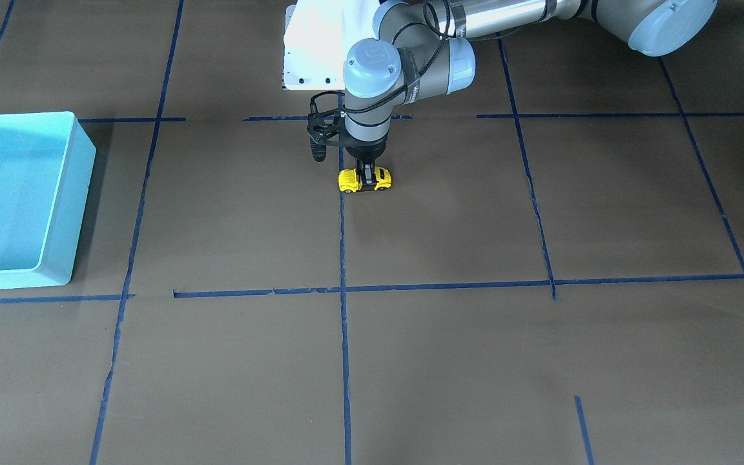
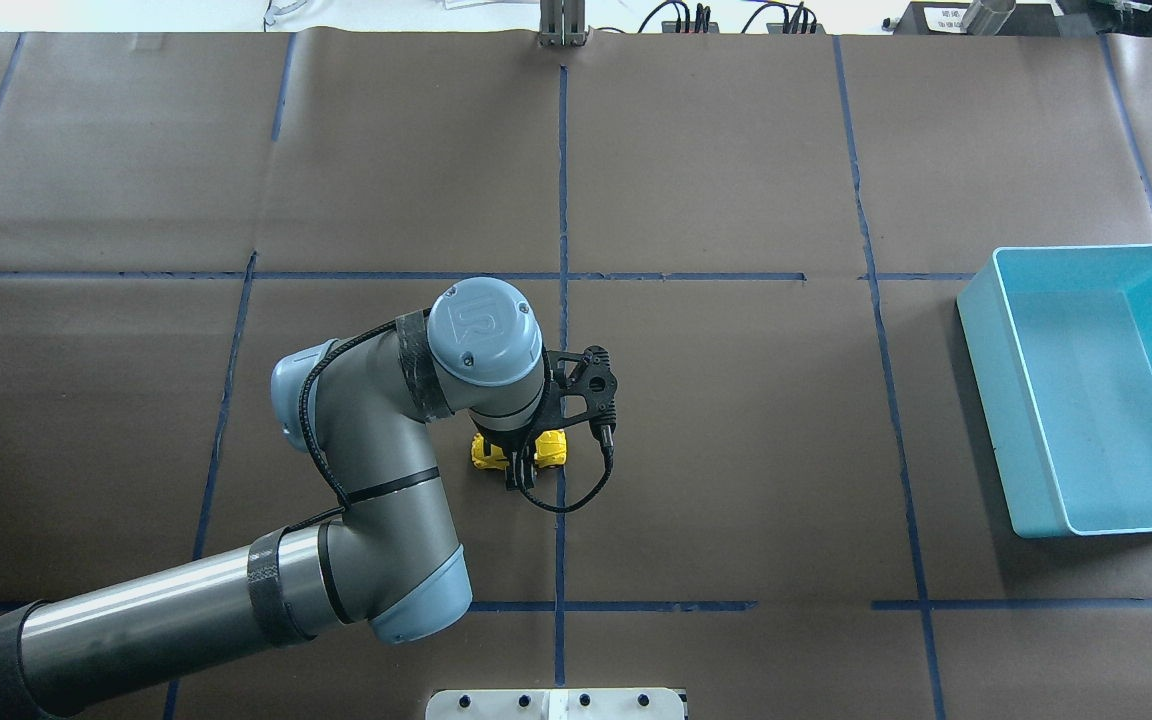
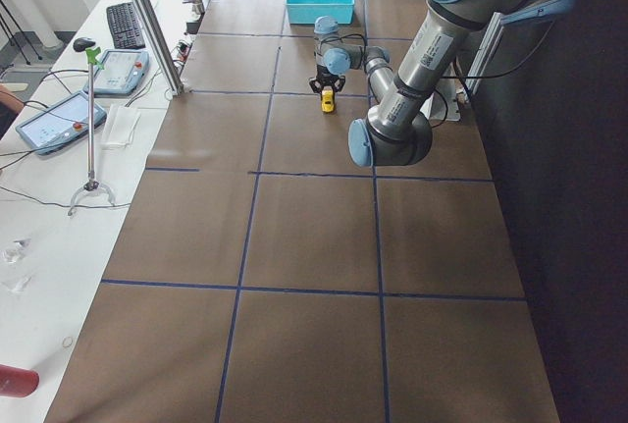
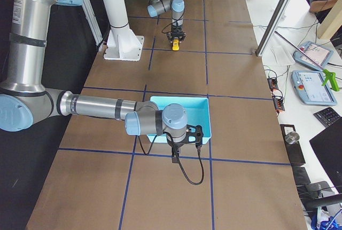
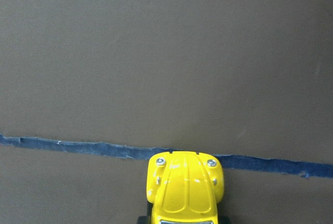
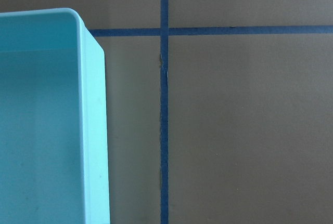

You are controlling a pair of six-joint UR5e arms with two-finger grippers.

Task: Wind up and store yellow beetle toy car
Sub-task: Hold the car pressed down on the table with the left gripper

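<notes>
The yellow beetle toy car (image 1: 382, 179) stands on its wheels on the brown table, right on a blue tape line near the middle. My left gripper (image 1: 365, 175) reaches straight down over it, and its black fingers clamp the car's midsection. From overhead, the car (image 2: 551, 447) shows on both sides of the left gripper (image 2: 521, 462). The left wrist view has only the car's rounded hood (image 5: 184, 187) at the bottom edge. My right gripper (image 4: 175, 159) hangs beside the light blue bin (image 4: 179, 98); I cannot tell whether it is open or shut.
The light blue bin (image 2: 1006, 400) sits far to the robot's right and holds nothing; its wall (image 6: 93, 130) fills the left of the right wrist view. A white base plate (image 1: 307, 45) is close behind the left wrist. Blue tape lines grid the brown paper.
</notes>
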